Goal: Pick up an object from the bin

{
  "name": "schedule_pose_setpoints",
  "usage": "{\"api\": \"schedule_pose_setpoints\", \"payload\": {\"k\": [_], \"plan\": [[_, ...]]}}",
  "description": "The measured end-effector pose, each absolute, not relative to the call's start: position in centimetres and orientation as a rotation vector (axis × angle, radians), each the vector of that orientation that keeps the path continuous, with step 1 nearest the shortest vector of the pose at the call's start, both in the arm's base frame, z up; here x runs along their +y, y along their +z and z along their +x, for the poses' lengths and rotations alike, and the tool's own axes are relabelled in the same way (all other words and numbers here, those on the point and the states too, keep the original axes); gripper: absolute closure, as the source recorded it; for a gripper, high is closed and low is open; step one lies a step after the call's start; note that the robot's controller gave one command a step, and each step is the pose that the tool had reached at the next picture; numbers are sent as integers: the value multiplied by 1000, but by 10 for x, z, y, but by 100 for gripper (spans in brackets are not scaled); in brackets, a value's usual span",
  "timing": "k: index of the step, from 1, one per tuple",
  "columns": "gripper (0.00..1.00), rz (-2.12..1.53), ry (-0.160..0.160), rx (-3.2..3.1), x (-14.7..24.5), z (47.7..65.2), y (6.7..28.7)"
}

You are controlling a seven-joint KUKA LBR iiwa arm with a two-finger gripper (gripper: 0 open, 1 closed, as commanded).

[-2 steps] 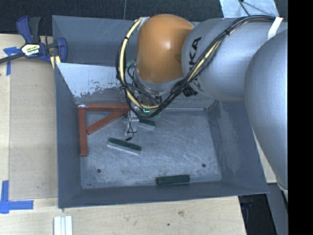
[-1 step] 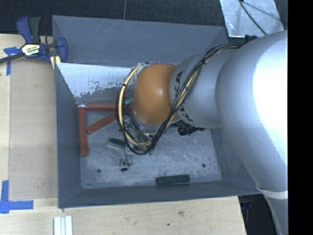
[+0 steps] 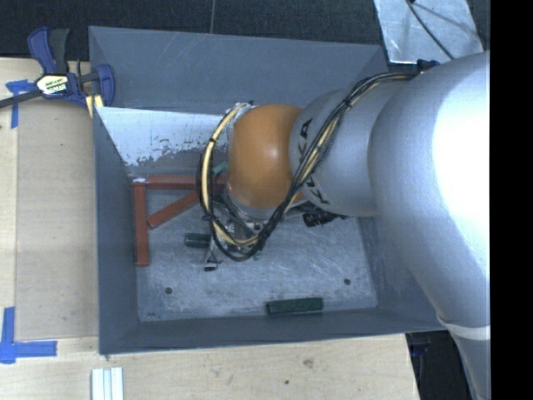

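Note:
My gripper (image 3: 216, 247) hangs low over the left middle of the bin floor, mostly hidden under the arm's orange cover and cables. Just to its left lies a small dark green piece (image 3: 196, 240), very near or touching it. Farther left, a red-brown angled frame (image 3: 158, 208) of flat bars lies on the floor, with one bar along the left wall and a diagonal brace running toward the gripper. Whether anything is held is hidden.
A dark green flat bar (image 3: 294, 307) lies against the bin's front wall, right of centre. The thick silver arm covers the right and back right of the bin. Bare floor shows at the front, between the gripper and the bar.

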State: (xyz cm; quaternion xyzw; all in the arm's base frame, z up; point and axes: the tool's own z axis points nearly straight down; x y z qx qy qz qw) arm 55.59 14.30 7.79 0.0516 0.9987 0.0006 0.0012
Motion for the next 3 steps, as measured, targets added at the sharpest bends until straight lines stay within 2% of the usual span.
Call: {"api": "schedule_pose_setpoints", "payload": {"k": [1,2,3], "plan": [[100,115,2,3134,136,557,235],[0,116,1,3137,136,556,234],[0,70,3,3134,146,609,87]]}}
